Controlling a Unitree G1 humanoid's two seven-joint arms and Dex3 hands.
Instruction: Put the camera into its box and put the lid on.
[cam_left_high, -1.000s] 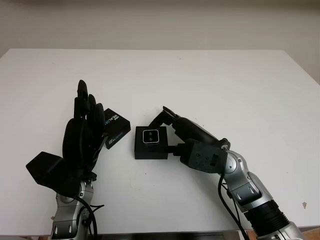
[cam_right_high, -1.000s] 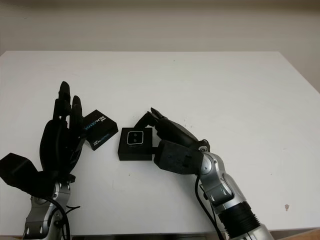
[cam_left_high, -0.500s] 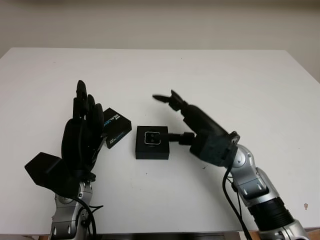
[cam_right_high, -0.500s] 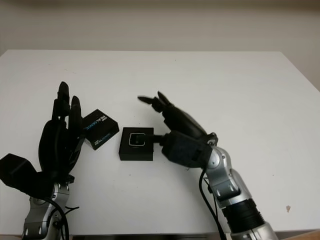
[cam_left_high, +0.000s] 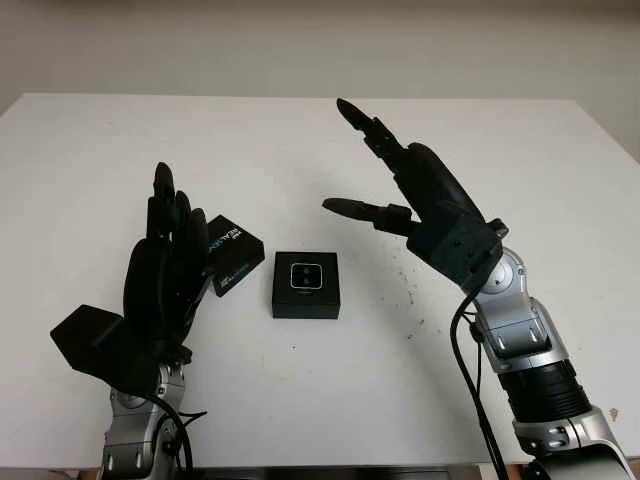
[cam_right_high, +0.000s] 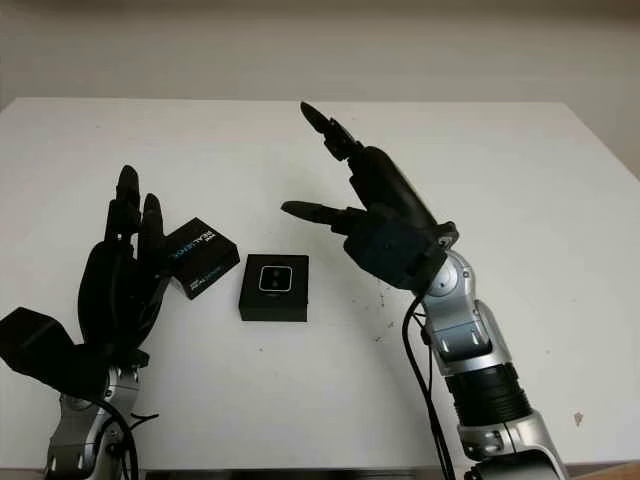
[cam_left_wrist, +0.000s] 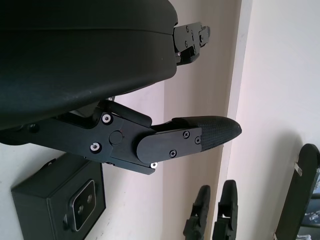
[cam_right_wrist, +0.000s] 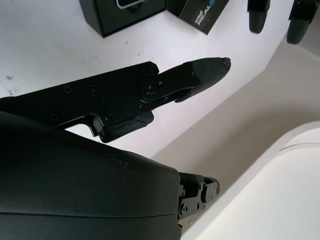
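We have a white table (cam_left_high: 520, 150) in front of us, and on it the small things of the job. Our right hand (cam_left_high: 420, 200) hangs raised above the table to the right of the box, open and holding nothing. Our left hand (cam_left_high: 165, 270) stands upright at the left, open too, its fingers just left of the lid.

The box (cam_left_high: 306, 285) sits near the middle of the table, a low black square, with the camera (cam_left_high: 305, 276) already lying in its well, face up. The lid (cam_left_high: 232, 253) lies just beside the box on its left, tilted, with white lettering on top, and apart from the box.

We judge the lid to be light, stiff cardboard, smooth enough to slip, so we would pinch it across two opposite edges rather than press on its face. The box looks light as well and may slide when the lid is pushed down; steadying its side wall seems wise. The camera lens looks fragile and is best left untouched.
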